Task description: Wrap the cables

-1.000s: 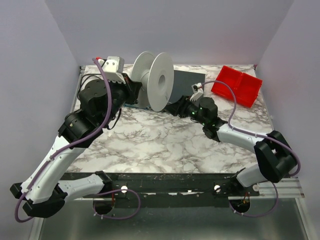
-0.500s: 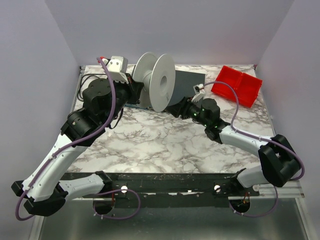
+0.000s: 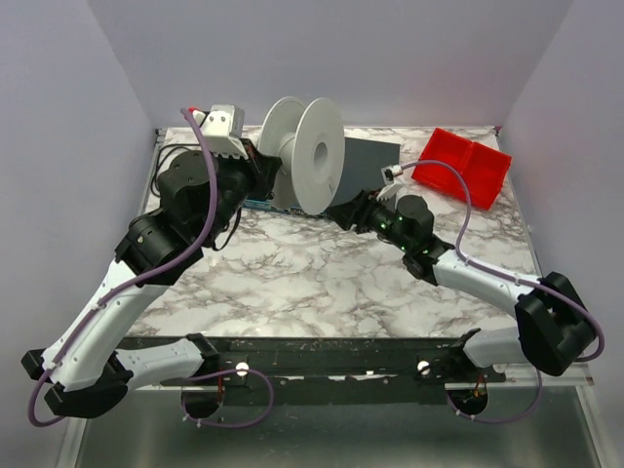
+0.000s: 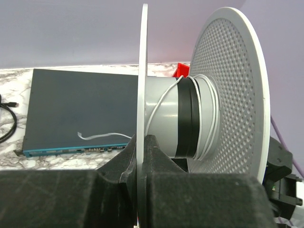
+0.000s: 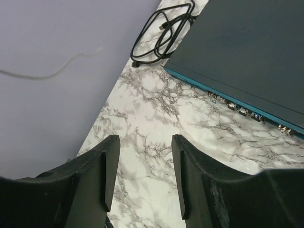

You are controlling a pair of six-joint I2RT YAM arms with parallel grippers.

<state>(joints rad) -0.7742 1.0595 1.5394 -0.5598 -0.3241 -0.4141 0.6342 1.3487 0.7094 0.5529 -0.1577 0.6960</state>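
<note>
A white spool [image 3: 309, 156] is held up in the air above the table. My left gripper [image 4: 141, 142] is shut on the rim of its left flange [image 4: 142, 71]. The thin white cable [image 4: 208, 118] lies in a few turns round the grey hub beside a black band. One strand crosses the hub, and a loose end [image 4: 102, 136] sticks out in the air. My right gripper [image 3: 343, 213] sits low by the spool's right flange. Its jaws stand open over bare marble [image 5: 145, 142] with nothing between them. A faint thin line [image 5: 47, 73] shows against the wall.
A flat dark box with a teal front edge [image 3: 369, 158] lies behind the spool. A red bin [image 3: 463, 168] sits at the back right. A coiled black cord [image 5: 159, 31] lies at the back left corner by the wall.
The spool has stayed in about the same place in my left gripper. The right arm's elbow has swung outward to the right, with its gripper staying near the spool.
</note>
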